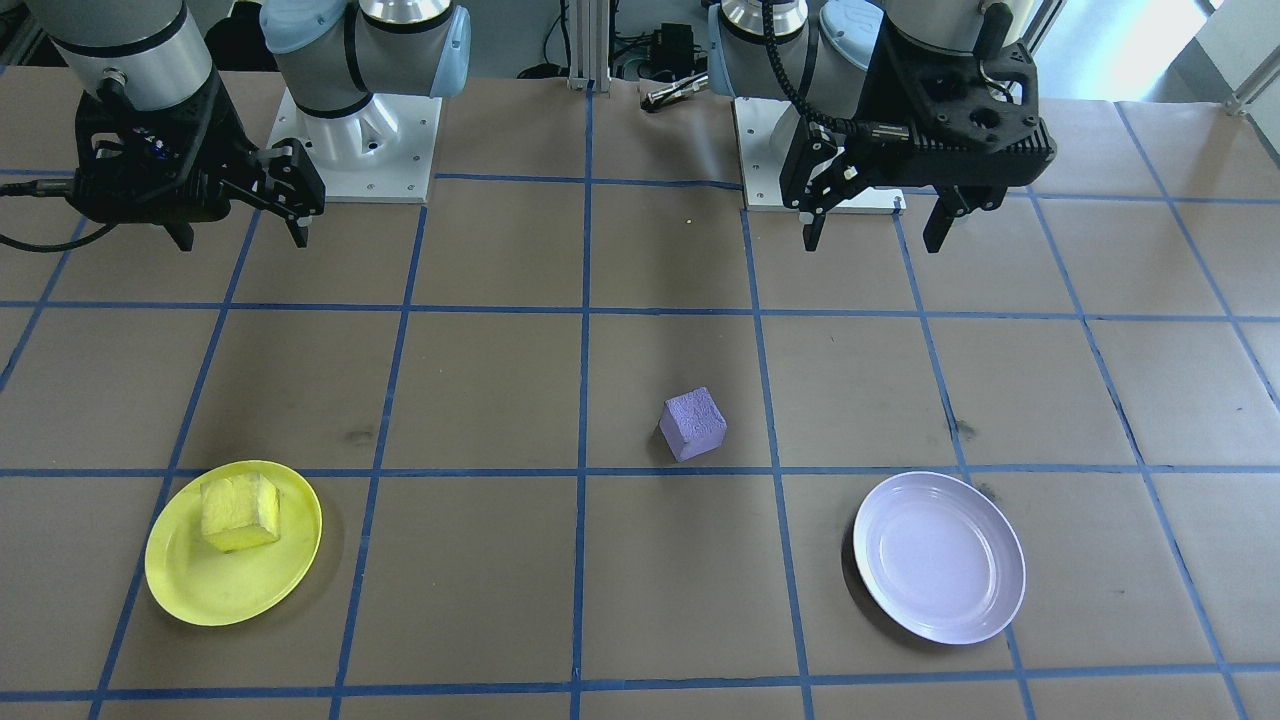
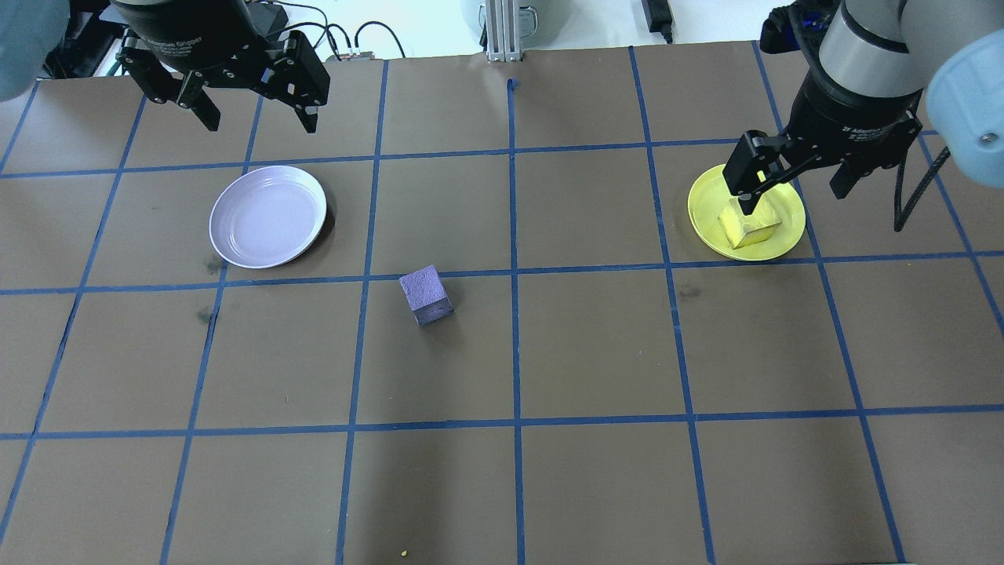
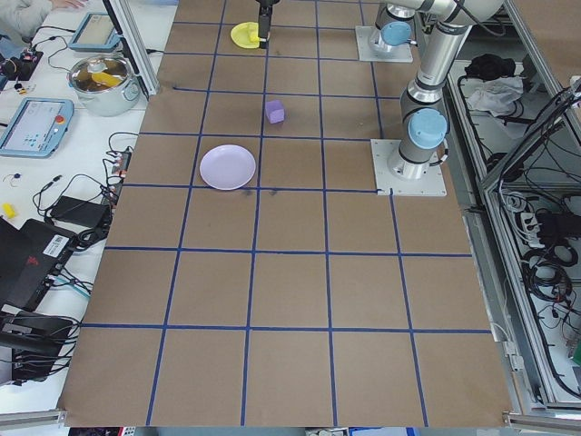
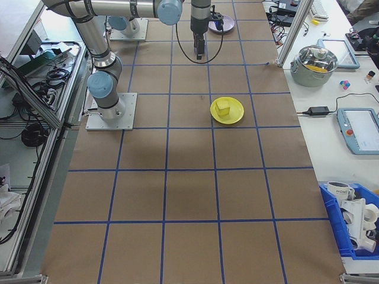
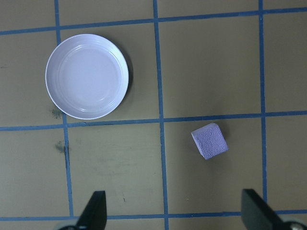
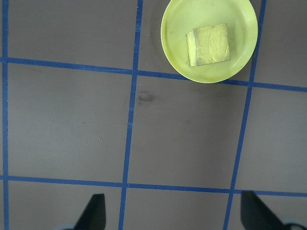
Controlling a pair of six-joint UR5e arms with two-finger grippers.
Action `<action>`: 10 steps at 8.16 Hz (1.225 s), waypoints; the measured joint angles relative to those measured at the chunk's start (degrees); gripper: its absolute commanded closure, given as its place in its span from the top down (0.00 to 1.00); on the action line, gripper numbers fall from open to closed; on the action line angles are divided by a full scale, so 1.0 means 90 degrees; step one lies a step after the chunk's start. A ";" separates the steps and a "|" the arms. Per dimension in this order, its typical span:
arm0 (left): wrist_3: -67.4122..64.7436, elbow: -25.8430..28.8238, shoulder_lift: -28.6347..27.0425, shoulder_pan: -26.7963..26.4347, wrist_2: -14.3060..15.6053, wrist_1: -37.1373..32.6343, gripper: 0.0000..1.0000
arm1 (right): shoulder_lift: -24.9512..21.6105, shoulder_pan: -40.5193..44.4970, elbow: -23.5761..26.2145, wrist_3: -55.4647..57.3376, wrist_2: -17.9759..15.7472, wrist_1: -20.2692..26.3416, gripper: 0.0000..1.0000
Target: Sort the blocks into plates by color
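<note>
On the desk (image 1: 500,560) in the front-facing view, the yellow block (image 1: 240,513) sits inside the yellow plate (image 1: 190,590), and the purple block (image 1: 692,424) stands on the brown paper, apart from the lavender plate (image 1: 940,557). My left pincer (image 1: 872,232) and my right pincer (image 1: 240,235) both hang released above the desk, holding nothing.

In the overhead view, my right pincer (image 2: 792,192) is above the yellow plate (image 2: 784,235), fingers spread. My left pincer (image 2: 255,122) is beyond the lavender plate (image 2: 267,216).

In the left wrist view, the purple block (image 5: 209,141) lies between my open fingertips (image 5: 93,211) and the lavender plate (image 5: 87,75).

In the right wrist view, the yellow block (image 6: 208,44) rests in the yellow plate (image 6: 177,28).
</note>
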 measured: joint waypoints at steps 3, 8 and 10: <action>0.0000 0.0000 -0.0001 -0.0005 0.0004 -0.0003 1.00 | 0.0000 0.0000 0.0000 0.0000 -0.0002 -0.0016 1.00; -0.0047 0.0042 -0.0165 -0.0009 -0.0245 0.0009 1.00 | 0.0000 0.0000 0.0000 -0.0001 0.0005 -0.0050 1.00; -0.0197 -0.0022 -0.0472 -0.0009 -0.0431 0.0255 1.00 | 0.0000 0.0000 0.0000 -0.0004 -0.0006 -0.0037 1.00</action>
